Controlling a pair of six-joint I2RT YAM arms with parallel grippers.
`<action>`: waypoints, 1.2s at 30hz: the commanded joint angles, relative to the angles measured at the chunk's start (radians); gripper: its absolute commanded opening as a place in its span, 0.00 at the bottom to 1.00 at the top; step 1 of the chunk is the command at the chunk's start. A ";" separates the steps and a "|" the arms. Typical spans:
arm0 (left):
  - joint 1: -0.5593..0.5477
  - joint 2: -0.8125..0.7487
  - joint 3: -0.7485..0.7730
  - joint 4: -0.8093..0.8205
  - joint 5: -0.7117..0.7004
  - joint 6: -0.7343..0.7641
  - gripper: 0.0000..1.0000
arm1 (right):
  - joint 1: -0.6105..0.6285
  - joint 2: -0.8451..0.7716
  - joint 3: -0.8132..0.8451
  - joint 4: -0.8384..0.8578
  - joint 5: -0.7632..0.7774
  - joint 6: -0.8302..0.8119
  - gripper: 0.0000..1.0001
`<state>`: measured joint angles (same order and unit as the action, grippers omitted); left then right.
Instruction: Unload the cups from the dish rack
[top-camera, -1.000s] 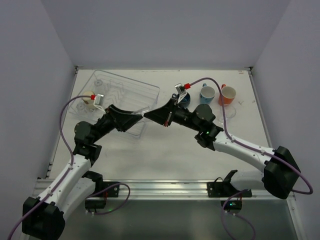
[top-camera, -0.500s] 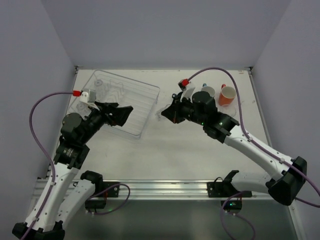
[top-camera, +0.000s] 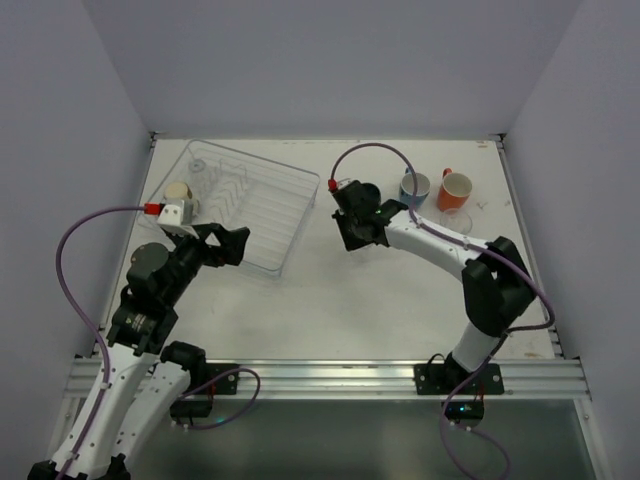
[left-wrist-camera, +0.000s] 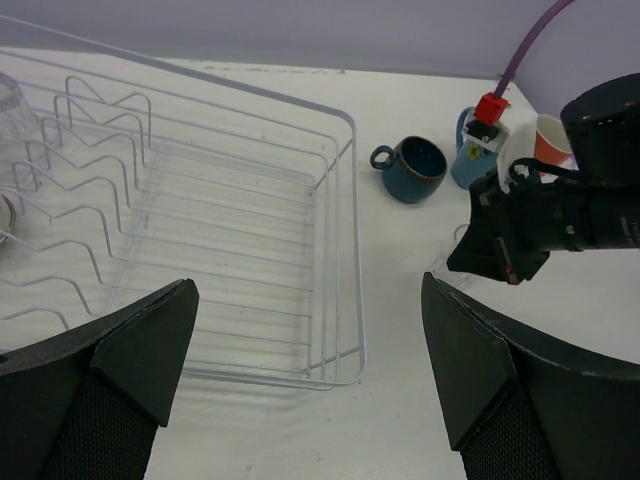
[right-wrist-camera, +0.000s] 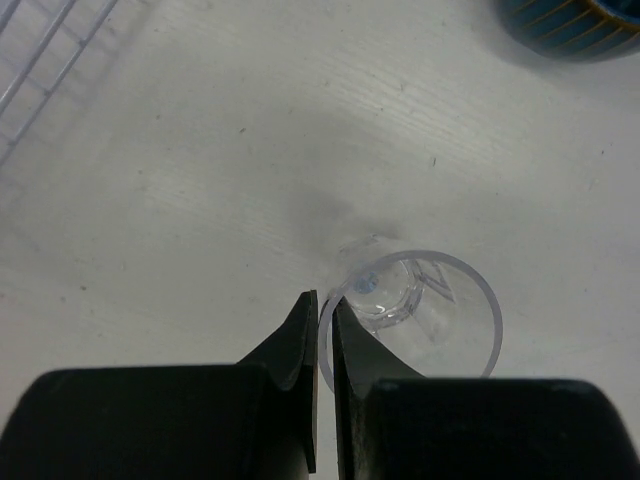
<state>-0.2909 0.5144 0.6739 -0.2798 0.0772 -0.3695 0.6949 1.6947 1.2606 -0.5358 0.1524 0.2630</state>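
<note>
Right wrist view: black right gripper (right-wrist-camera: 325, 312) clamped on the rim of clear glass tumbler (right-wrist-camera: 425, 300), held just above white table (right-wrist-camera: 150, 200) beside clear plastic dish rack (left-wrist-camera: 230, 250); set-down step, next probably release and lift, while left gripper (left-wrist-camera: 310, 345), jaws wide, hovers over rack's near end.

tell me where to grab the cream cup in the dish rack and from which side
Pinch the cream cup by the outside of its body, one finger on each side, coming straight down from above. It seems to stand mouth down at the left-arm end of the dish rack, and the open left gripper is nearest.
</note>
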 joint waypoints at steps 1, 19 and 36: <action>-0.016 -0.001 0.007 0.005 -0.034 0.043 1.00 | 0.002 0.040 0.092 0.002 0.107 -0.045 0.00; -0.025 0.007 0.009 -0.006 -0.068 0.046 1.00 | 0.052 0.183 0.140 0.161 0.197 0.004 0.00; -0.022 0.026 0.009 -0.007 -0.071 0.047 1.00 | 0.061 0.224 0.125 0.166 0.168 0.019 0.06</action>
<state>-0.3099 0.5339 0.6739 -0.2897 0.0208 -0.3473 0.7479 1.9160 1.3796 -0.3923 0.3069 0.2687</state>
